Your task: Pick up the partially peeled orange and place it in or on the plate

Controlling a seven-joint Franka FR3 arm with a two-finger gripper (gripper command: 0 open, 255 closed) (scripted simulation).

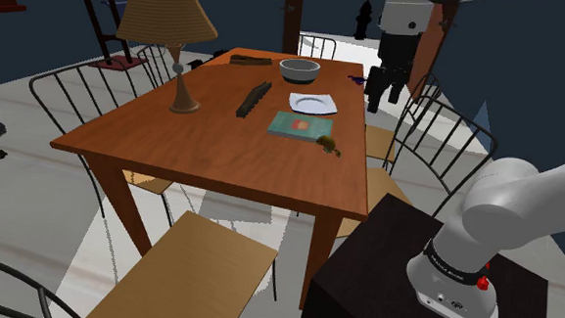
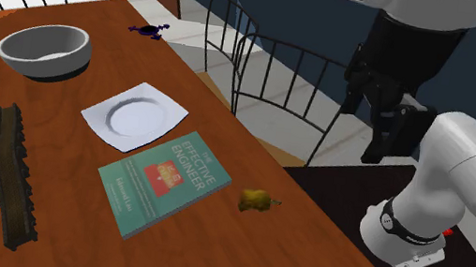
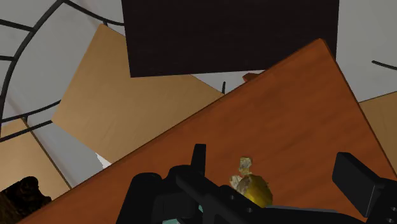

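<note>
Open gripper (image 3: pixel 273 159) high over the counter's edge, with the orange well below it.

From where I stand the black fingers are spread apart and hold nothing. In the wrist view the partially peeled orange (image 2: pixel 256 200) sits in the gap between them, touching neither. It is a small yellowish lump with a scrap of peel trailing off it and no clear long axis, so I'd say the move is mostly a straight drop. It rests on the counter (image 2: pixel 213 238) near the edge closest to the stand, just beside a corner of the teal book (image 2: pixel 163 182). The white plate (image 2: pixel 159 108) lies beyond the book, farther from the stand, and is empty. Past it, the grey bowl (image 2: pixel 47 63) also looks empty.
</note>
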